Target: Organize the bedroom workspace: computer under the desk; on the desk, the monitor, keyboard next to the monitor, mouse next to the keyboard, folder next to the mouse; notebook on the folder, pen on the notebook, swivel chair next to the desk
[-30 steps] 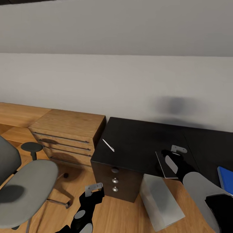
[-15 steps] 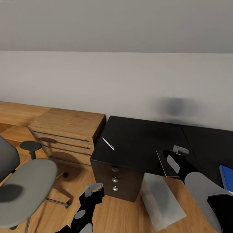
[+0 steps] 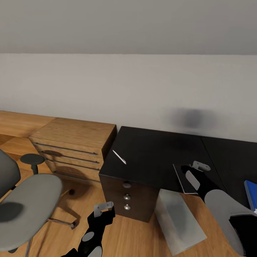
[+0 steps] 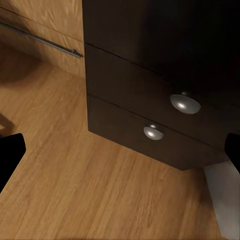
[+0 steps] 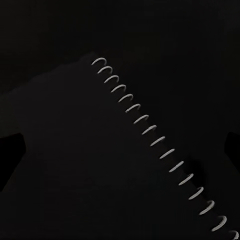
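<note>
The black desk [image 3: 153, 153] stands against the wall, its drawer knobs [image 4: 185, 103] facing my open left gripper [image 3: 104, 210], which hovers low over the floor in front of them. A thin white pen [image 3: 119, 157] lies near the desk's left front corner. A black spiral-bound notebook [image 3: 182, 178] rests at the desk's front edge, and my open right gripper [image 3: 194, 172] hangs just above it; its white coil [image 5: 150, 135] runs between the spread fingers. The blue folder [image 3: 252, 194] lies on the desk at far right. The light-grey computer [image 3: 178, 221] sits tilted under the desk edge. The grey swivel chair [image 3: 28, 203] is at the left.
A wooden chest [image 3: 71, 150] with long bar handles stands left of the desk against the wall. Wood floor [image 3: 135, 235] lies open between the chair and the desk drawers. The chair's black armrest [image 3: 33, 159] juts up near the chest.
The whole head picture has drifted a little, so the camera moved. My right gripper edged slightly right over the notebook; the left arm, pen and chair keep their places.
</note>
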